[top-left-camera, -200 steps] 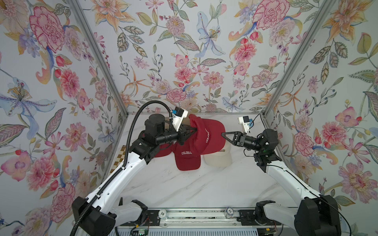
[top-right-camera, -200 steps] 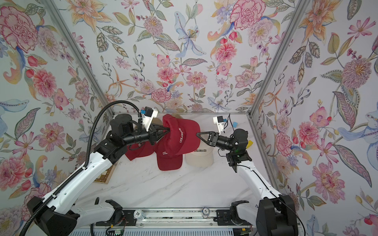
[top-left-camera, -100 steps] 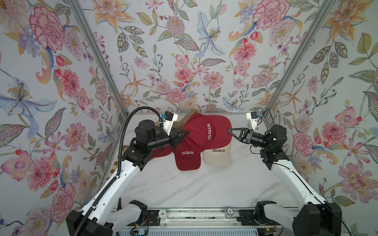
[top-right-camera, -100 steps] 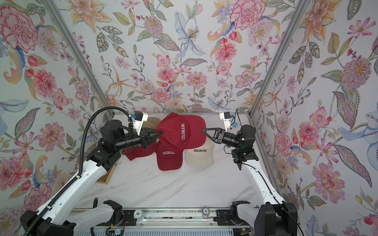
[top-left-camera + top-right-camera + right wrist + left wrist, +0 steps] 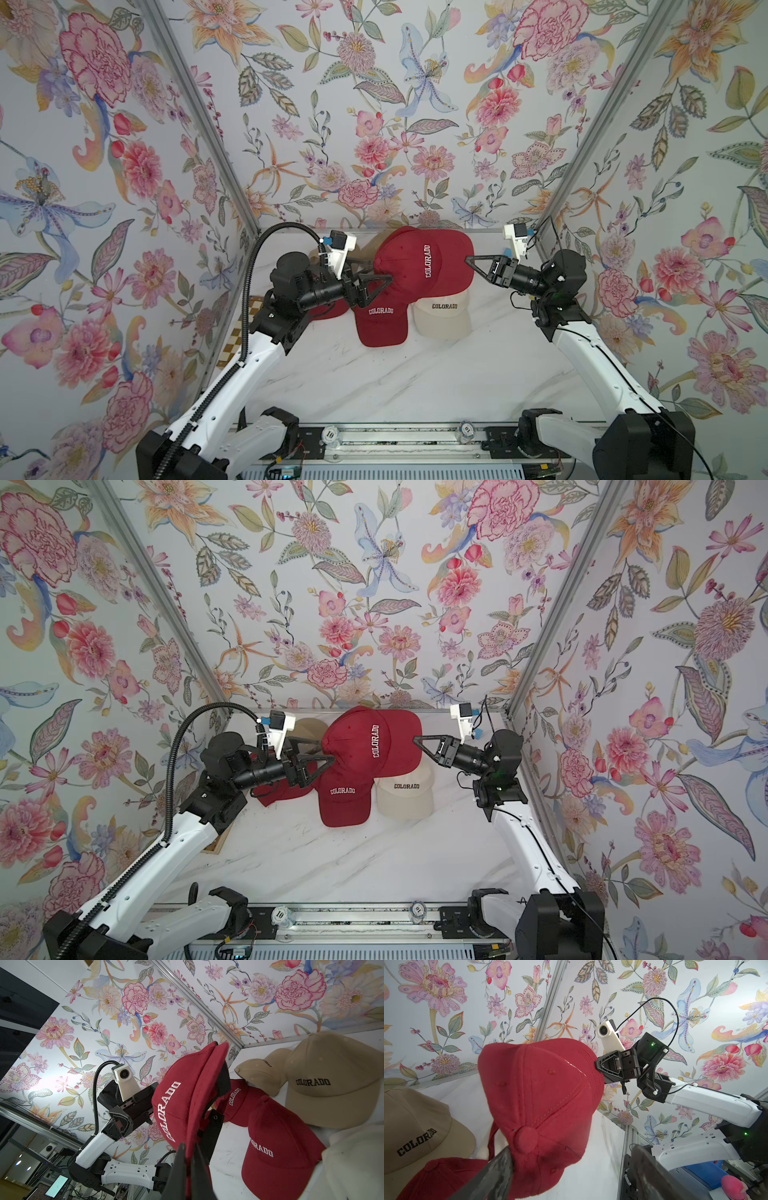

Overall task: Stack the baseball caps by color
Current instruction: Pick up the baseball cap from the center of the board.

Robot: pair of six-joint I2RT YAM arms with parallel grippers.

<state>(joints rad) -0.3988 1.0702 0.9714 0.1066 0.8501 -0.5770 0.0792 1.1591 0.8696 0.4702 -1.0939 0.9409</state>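
Observation:
A dark red baseball cap [image 5: 424,262] [image 5: 374,746] hangs above the table's back, lettering up. My right gripper [image 5: 467,258] [image 5: 190,1147] is shut on its brim. My left gripper [image 5: 376,268] [image 5: 571,1147] stands open at the cap's crown [image 5: 542,1093], which rests against one finger [image 5: 496,1169]. On the table below lie a second red cap [image 5: 382,324], a cream cap [image 5: 442,320] and a third red cap [image 5: 332,309], partly under the left arm. Two tan caps [image 5: 332,1084] [image 5: 259,1076] lie by the back wall.
A checkered wooden board [image 5: 232,345] lies along the left wall, partly under the left arm. Floral walls close in the back and both sides. The white marble table [image 5: 415,382] stretches toward the front rail [image 5: 399,436].
The held red cap went a little back and up between both arms. My left gripper then opened off the crown. The right gripper kept its hold on the brim.

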